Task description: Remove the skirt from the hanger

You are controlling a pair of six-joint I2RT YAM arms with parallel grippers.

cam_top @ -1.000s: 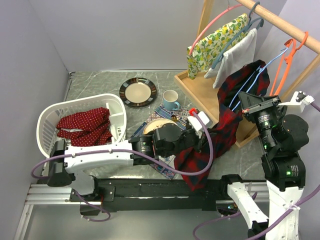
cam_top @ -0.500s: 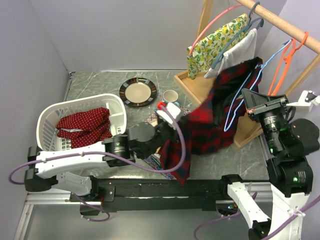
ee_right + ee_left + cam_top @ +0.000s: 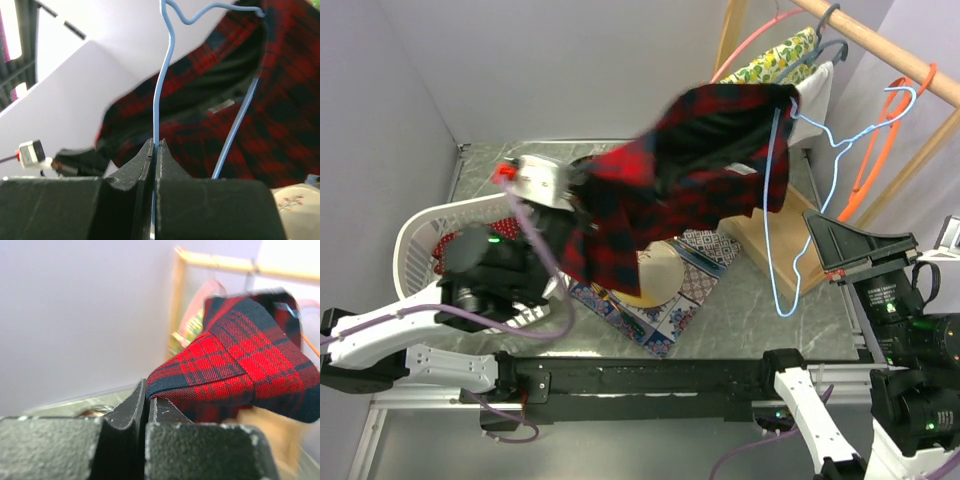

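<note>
Above marbled tabletop (image 3: 740, 320), your left gripper (image 3: 146, 392) pinches plaid skirt (image 3: 660, 170), right gripper (image 3: 154, 150) pinches blue wire hanger (image 3: 771, 215); fabric hooked upper right could yank it loose.

Left arm (image 3: 420, 340): white shells, black joints, green light on one joint. Right arm (image 3: 905, 330): black joints with green lights, white lower link. Purple cables (image 3: 533, 250) loop along both. White camera box (image 3: 538, 181) with red tip at left wrist. Black base rail (image 3: 650, 375). Left gripper (image 3: 145, 392), right gripper (image 3: 154, 149): dark grey, grainy fingers.
</note>
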